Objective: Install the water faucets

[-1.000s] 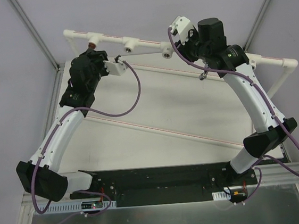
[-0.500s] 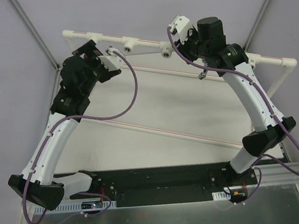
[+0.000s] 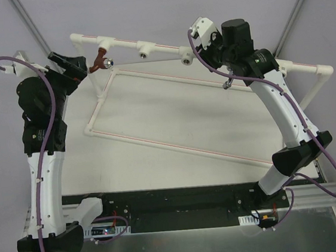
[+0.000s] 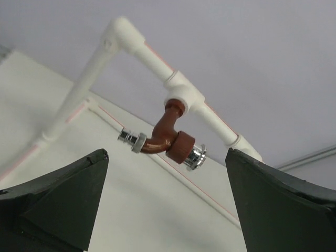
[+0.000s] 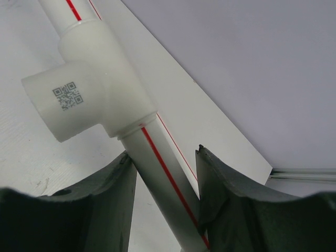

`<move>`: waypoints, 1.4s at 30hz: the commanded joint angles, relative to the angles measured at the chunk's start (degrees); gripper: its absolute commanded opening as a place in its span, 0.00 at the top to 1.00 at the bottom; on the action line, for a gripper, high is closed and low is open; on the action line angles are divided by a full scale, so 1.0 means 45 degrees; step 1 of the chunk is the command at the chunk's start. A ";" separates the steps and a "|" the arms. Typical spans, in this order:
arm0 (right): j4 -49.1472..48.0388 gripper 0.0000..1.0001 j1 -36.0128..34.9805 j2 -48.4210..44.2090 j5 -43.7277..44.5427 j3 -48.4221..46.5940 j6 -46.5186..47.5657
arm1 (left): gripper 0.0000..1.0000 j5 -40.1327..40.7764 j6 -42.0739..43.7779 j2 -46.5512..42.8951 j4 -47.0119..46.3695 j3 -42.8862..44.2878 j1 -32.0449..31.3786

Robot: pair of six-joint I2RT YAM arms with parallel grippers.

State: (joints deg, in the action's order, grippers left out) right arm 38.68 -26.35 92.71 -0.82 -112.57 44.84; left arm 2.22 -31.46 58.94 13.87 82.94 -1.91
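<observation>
The reddish-brown faucet [image 4: 160, 137] hung from the leftmost tee [image 4: 185, 97] of the raised white pipe [image 3: 123, 43], above the far-left corner of the tabletop [image 3: 173, 119]. Its upper end sat in the tee's socket and its chrome-tipped ends pointed out to the sides.

Half a second before, the left gripper [image 3: 72, 65] had been up against that tee and hid the tap. Now the arm had swung back toward the left edge. The gripper's fingers were spread wide and empty, well apart from the faucet, which stayed put by itself. I judged from this that the first tap was let go only for a new grip, so its fitting was not yet done.

The middle tee [image 3: 143, 47] and the right tee [image 3: 186, 55] farther along the pipe showed no tap. I could not pick out the silver-grey faucet with any confidence.

The right gripper [image 5: 163, 153] had not moved. Its fingers were clenched about the pipe just below the right tee, apparently steadying the run.

The only marking was a QR code [image 5: 68, 95] printed on that tee, with no legible words. Thin red stripes ran along the pipe lengths.
</observation>
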 commanded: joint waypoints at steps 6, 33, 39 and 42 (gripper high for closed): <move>0.0819 1.00 -0.0004 0.0649 -0.0482 0.0602 -0.1741 | 0.01 -0.2387 -0.7944 0.0437 -0.2336 -0.2568 0.0796; 0.0722 1.00 0.0074 0.0102 -0.0384 0.1149 -0.1663 | 0.92 -0.3794 -0.2746 0.2177 -0.4711 -0.1755 0.0601; 0.0722 1.00 0.0093 0.0102 -0.0560 0.1110 -0.1722 | 1.00 -0.3288 0.5163 0.2098 -0.1503 -0.0286 0.0058; 0.0722 1.00 0.0074 0.0082 -0.0618 0.1110 -0.1742 | 1.00 -0.2604 0.8003 0.2157 -0.0798 -0.0363 -0.0570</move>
State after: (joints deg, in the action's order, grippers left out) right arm 37.30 -26.00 90.63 -2.74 -109.91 45.06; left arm -8.67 -42.50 72.93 2.11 77.28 0.03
